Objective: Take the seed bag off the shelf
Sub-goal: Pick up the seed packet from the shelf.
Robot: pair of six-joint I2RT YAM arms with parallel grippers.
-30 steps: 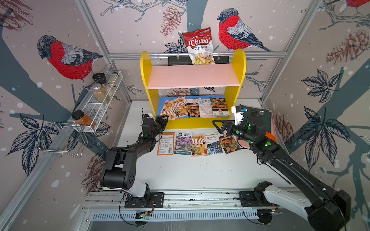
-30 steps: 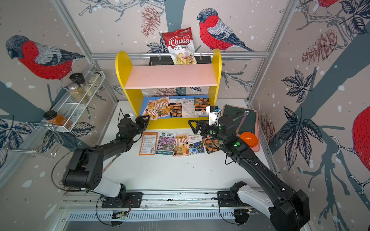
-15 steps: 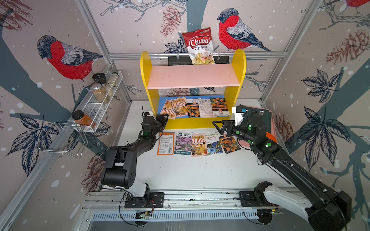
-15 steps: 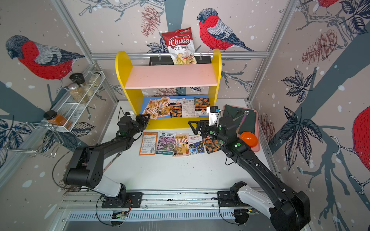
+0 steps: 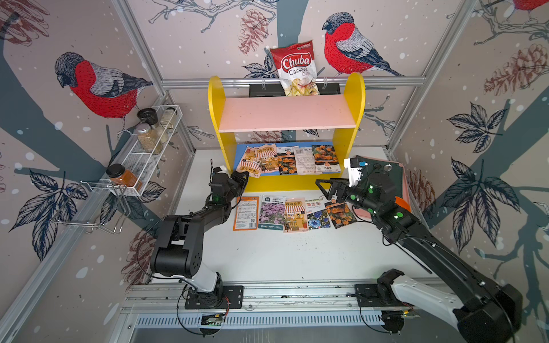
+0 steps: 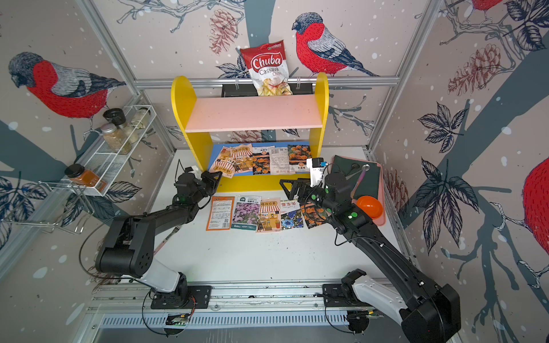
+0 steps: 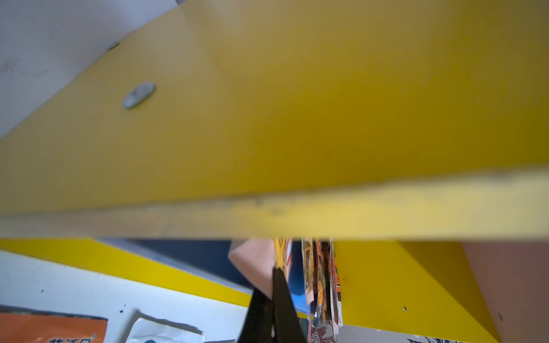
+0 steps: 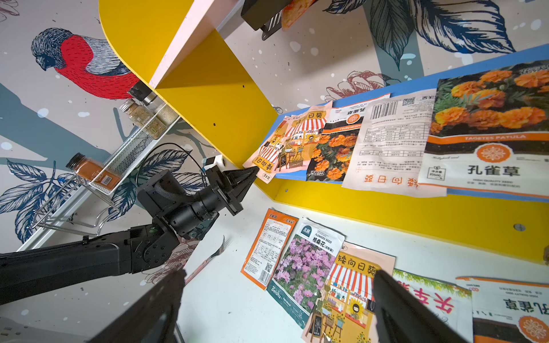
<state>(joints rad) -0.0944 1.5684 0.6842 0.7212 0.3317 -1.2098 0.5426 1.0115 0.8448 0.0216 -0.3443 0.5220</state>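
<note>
While the wire rack [image 5: 148,154] hangs far left, the left gripper [image 5: 245,175] is pinched tight on the front corner of the leftmost seed bag [image 5: 250,164]. The bag lies on the blue lower board of the shelf [image 5: 215,118], its corner overhanging. Five packets [image 5: 285,211] line the table [image 5: 267,255] in front. The right gripper [image 5: 322,190] is spread wide over their right end, holding nothing.

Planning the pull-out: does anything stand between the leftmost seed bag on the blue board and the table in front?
Nothing visible. The left gripper is shut on the seed bag at its corner, the shelf front is open, and bare table lies around the packet row.
</note>
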